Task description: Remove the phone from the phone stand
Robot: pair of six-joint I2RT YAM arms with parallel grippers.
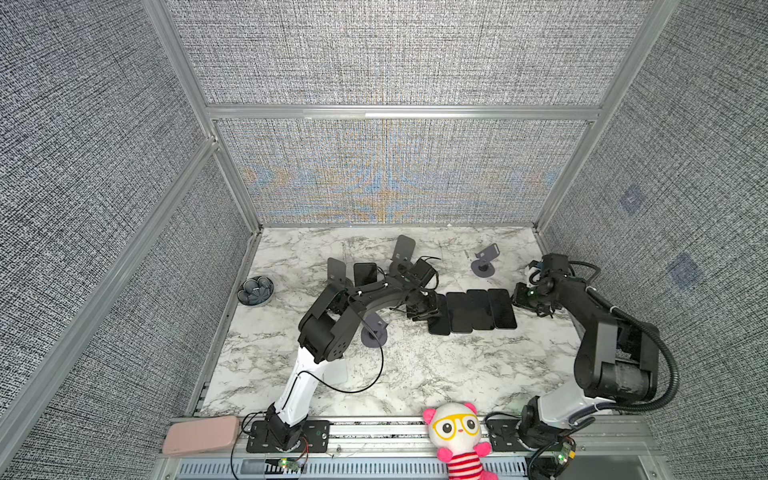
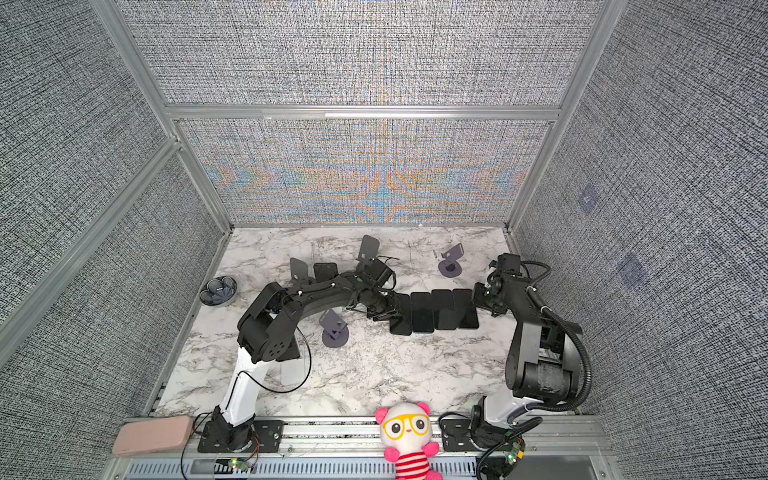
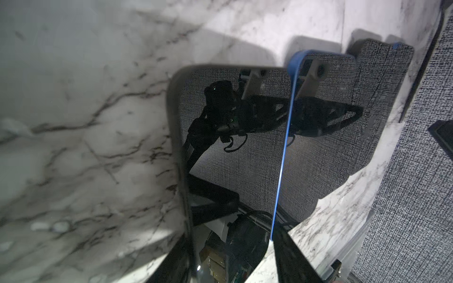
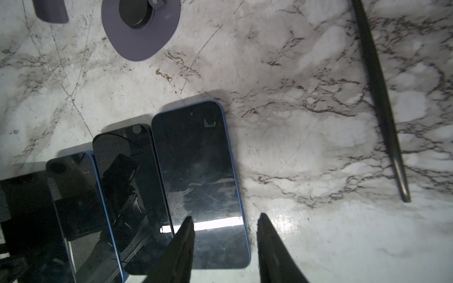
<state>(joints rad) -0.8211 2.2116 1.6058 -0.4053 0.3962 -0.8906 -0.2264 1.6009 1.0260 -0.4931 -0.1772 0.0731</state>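
At the far left the bowl [image 1: 255, 291] sits well clear of everything. Next comes a dark stand [image 1: 336, 272], with a second phone [image 1: 365, 273] upright just beside it and its foot hidden behind the left arm [image 1: 365, 305]. That phone looks not yet taken. The arm's forearm passes over a purple stand [image 1: 374, 330], so a low sideways retreat could topple it, and a straight lift seems safer. The left gripper [image 1: 430, 313] hangs over the phone [image 1: 441, 324], which lies flat on the table [image 1: 415, 374] at the left end of a row of four, off any stand. In the left wrist view the jaws stand apart with the phone's near end between them, not visibly pinching it. The phone touches its blue-edged neighbour [image 3: 318, 147] and may overlap it, though I cannot tell. A fingertip dragging on withdrawal could skew both. At the row's right end the right gripper [image 4: 225, 230] hovers with its jaws apart and empty, one fingertip above the last phone [image 4: 201, 183]. Sinking there would press on the screen. Room is wide on the bare marble in front of the row and moderate behind it, up to the rear purple stand [image 1: 483, 266]. It is tight to the right, where the right arm [image 1: 598, 332] fills the gap before the table's edge.
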